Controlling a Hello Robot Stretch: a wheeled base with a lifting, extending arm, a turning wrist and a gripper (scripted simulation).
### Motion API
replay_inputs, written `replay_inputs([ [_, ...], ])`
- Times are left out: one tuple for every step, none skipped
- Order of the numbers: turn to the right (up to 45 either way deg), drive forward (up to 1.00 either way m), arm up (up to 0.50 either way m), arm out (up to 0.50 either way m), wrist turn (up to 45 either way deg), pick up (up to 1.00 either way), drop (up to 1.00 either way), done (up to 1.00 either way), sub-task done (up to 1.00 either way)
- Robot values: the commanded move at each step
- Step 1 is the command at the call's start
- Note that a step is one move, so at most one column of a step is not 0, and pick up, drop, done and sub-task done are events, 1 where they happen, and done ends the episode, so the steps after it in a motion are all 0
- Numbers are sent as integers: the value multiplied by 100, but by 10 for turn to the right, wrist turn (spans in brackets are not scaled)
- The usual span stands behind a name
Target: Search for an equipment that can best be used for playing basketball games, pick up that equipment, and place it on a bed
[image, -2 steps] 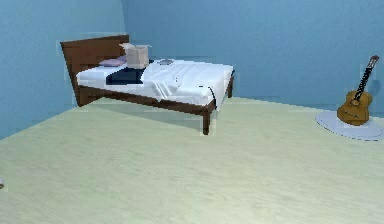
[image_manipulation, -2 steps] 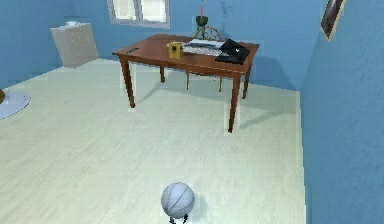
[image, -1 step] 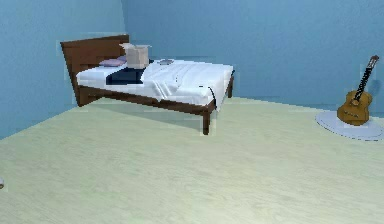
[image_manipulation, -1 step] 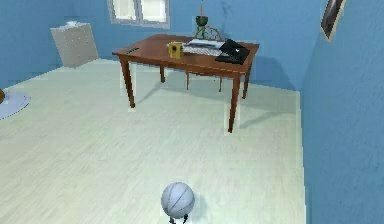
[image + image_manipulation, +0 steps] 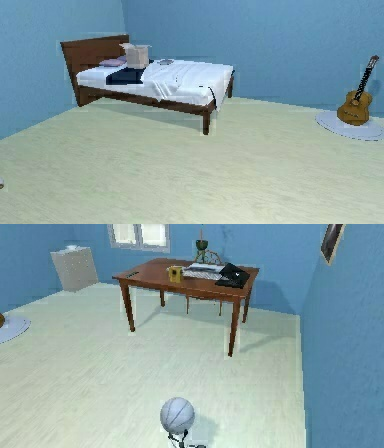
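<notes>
A pale grey ball with dark seam lines (image 5: 177, 413) hangs low in the arm side view, clear of the light floor, its shadow beside it. Just under it are the thin dark fingers of my gripper (image 5: 179, 436), which holds the ball. A bed (image 5: 198, 92) with a brown wooden frame, white bedding and a headboard stands at the forward view's left, against the blue wall. On the bed lie a pillow (image 5: 113, 62), a dark blue item (image 5: 125, 76) and a small box (image 5: 135, 52).
A guitar (image 5: 358, 95) stands on a round white rug (image 5: 350, 126) at the forward view's right. A wooden table (image 5: 150, 271) bearing small items stands farther out in the arm side view, with a white cabinet (image 5: 75, 267) near the window. Open light floor lies before the bed.
</notes>
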Motion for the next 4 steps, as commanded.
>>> replay_inputs([
  [0, 0, 50, 0, 0, 0, 0, 0, 0],
  [0, 0, 42, 0, 0, 0, 0, 0, 0],
  [0, 0, 0, 0, -450, 0, 0, 0, 0],
  [0, 0, 0, 0, -450, 0, 0, 0, 0],
])
